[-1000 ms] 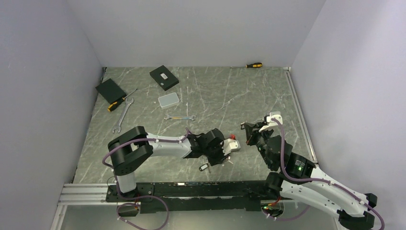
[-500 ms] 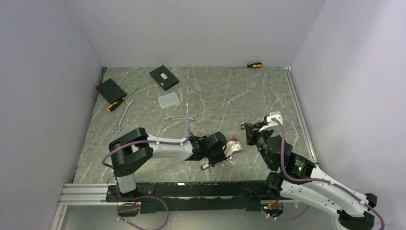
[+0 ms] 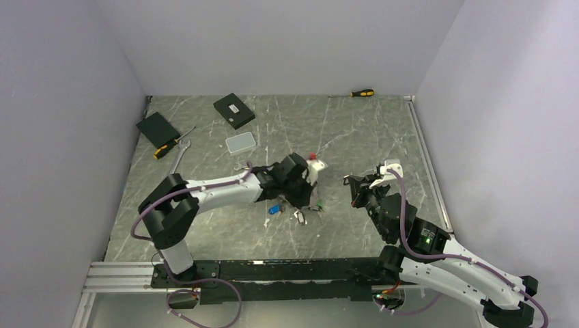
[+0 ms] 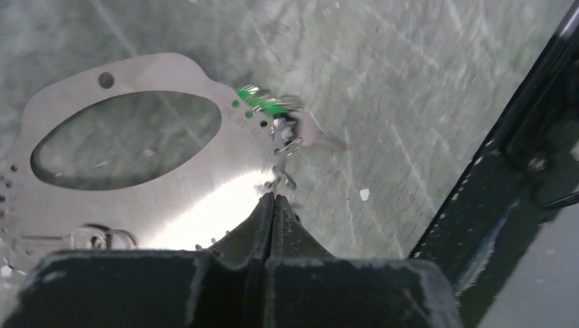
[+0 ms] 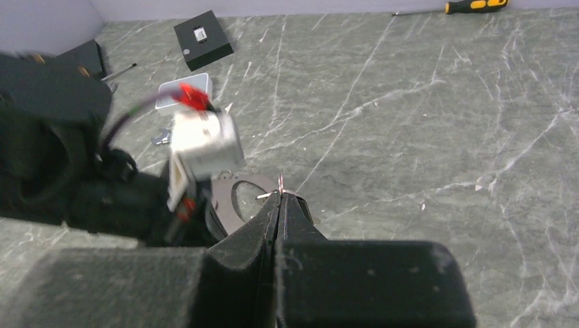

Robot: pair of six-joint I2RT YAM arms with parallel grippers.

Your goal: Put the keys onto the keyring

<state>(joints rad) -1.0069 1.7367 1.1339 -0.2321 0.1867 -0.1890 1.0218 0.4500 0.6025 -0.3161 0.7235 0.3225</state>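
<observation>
Left gripper [image 4: 274,199] pinched shut on keyring [image 4: 225,198] rim. Green-tagged key [image 4: 263,102] sits at that rim, apparently on. Right gripper [image 5: 279,195], well above and to the right of keyring, is shut on what looks like a small key [image 5: 265,196]; judged not yet threaded.

Blurred to a green smear in the left wrist view: the keys [image 4: 270,106], impossible to count. Cut off there by the left edge: silver plate [image 4: 143,191]. From above, partly hidden under the left arm [image 3: 218,191]: wrench [image 3: 180,156].
</observation>
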